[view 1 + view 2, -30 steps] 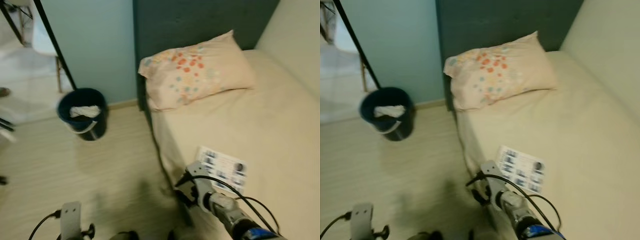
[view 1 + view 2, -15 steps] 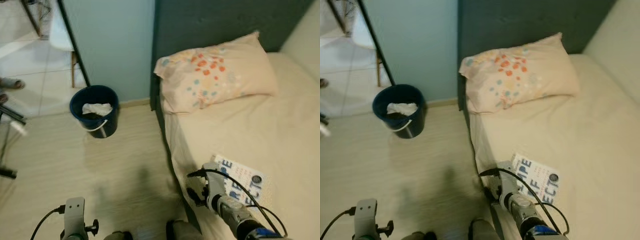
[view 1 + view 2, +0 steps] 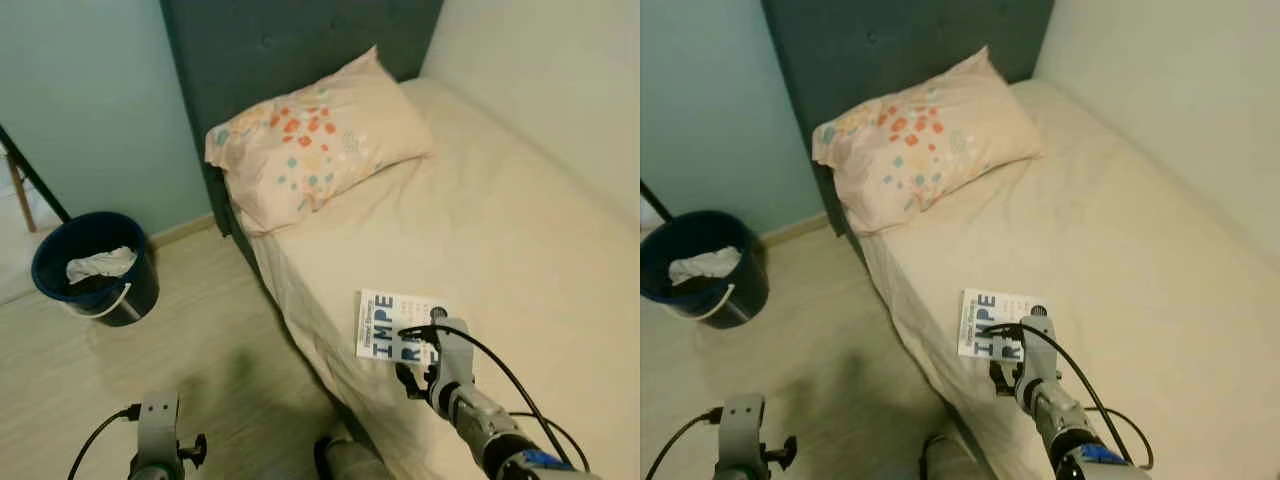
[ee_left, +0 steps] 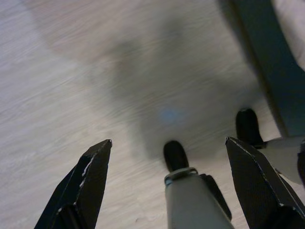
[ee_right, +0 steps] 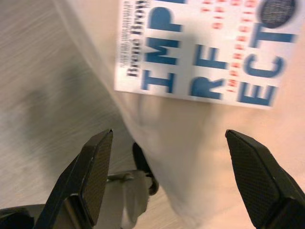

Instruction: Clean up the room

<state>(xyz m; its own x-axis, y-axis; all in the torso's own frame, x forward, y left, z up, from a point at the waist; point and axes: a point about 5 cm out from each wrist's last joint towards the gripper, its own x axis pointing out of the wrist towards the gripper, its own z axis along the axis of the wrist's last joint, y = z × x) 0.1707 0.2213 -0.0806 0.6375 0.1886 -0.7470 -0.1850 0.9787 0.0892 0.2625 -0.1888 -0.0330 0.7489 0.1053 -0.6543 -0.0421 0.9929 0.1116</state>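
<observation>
The right tool (image 5: 169, 181), fingers spread, hovers over the book (image 3: 395, 325) near the bed (image 3: 520, 240) edge; a clumsy grab could push it off.

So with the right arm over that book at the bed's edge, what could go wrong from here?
1. The book lies flat on the soft bed close to its edge; the open jaws of the right gripper may push it toward the floor rather than get under it.
2. The right arm's cable loops just above the cover and might drag it.
3. The fingers could catch the sheet.
</observation>
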